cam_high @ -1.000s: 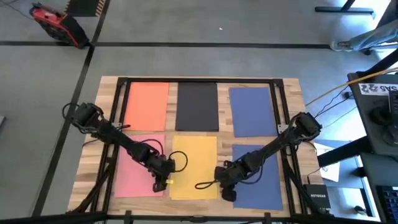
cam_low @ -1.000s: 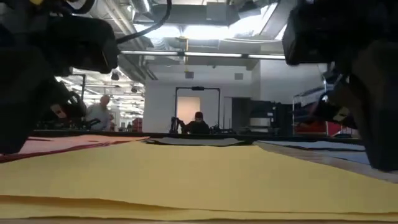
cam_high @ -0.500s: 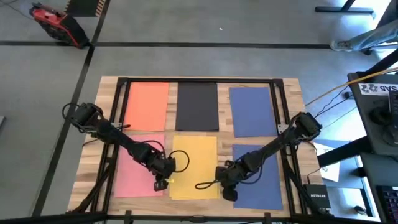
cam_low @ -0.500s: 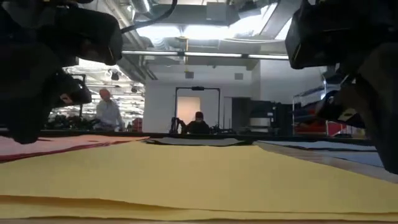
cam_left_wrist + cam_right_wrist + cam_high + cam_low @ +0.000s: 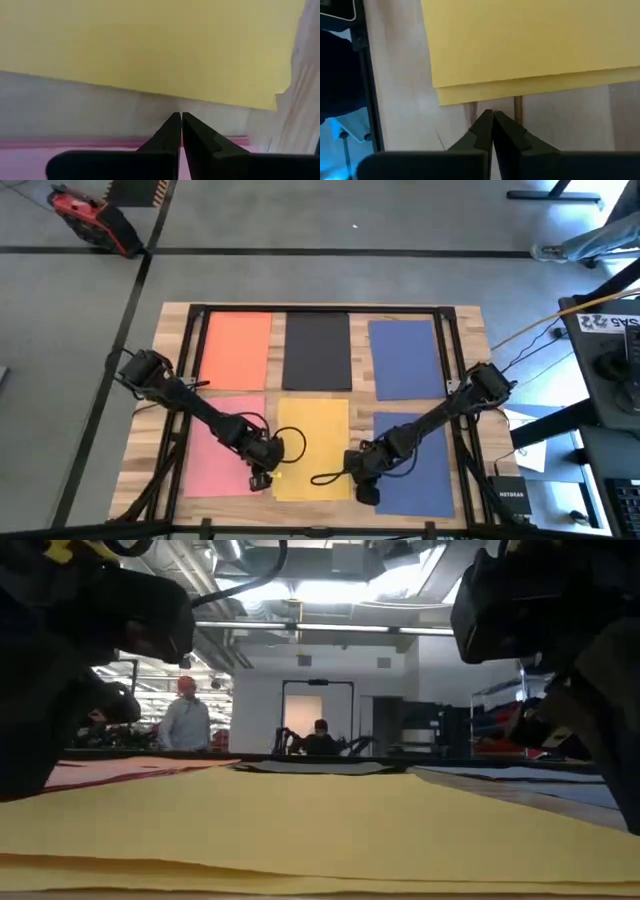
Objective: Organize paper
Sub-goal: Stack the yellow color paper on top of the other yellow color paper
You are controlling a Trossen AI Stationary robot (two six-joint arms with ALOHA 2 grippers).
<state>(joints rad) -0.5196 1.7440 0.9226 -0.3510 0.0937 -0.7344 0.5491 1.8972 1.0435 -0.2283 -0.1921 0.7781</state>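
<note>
We see six piles lying flat on the wooden counter [image 5: 465, 320]: orange paper [image 5: 236, 350], black paper [image 5: 317, 350] and blue paper [image 5: 404, 356] along the far row, pink paper [image 5: 212, 460], yellow paper [image 5: 318, 438] and a second blue pile [image 5: 430, 470] along the near row. Our left hand [image 5: 262, 478] sits low at the gap between pink and yellow, fingers pressed together and holding nothing. Our right hand [image 5: 350, 472] sits at the yellow pile's near right corner, likewise closed and empty.
</note>
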